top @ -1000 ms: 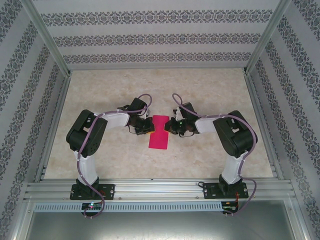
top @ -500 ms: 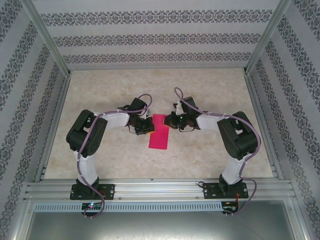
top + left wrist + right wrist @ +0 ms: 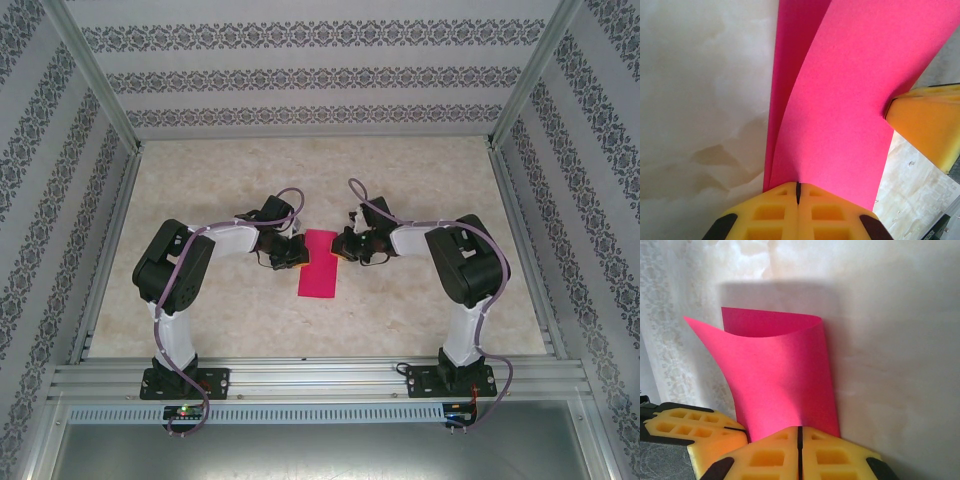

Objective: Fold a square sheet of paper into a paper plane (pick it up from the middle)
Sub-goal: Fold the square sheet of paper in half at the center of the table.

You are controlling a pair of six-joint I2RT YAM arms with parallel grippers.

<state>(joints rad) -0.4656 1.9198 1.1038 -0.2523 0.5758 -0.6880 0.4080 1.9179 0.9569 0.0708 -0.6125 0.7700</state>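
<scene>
Left hand [image 3: 798, 187], right hand [image 3: 800, 431]: apparently opposite edges of sheet [image 3: 318, 270]

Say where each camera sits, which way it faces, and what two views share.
Top external: above and behind the bases, looking down at the table; both arms show, left gripper and right gripper flanking the pink sheet.
Left wrist: on the left arm, looking past its shut yellow fingers at the sheet.
Right wrist: likewise, past its own shut fingers at the sheet.
Both wrist views share the sheet and the other gripper's finger.

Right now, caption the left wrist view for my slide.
Left pincer pinches the edge of a curled magenta paper sheet.
</scene>
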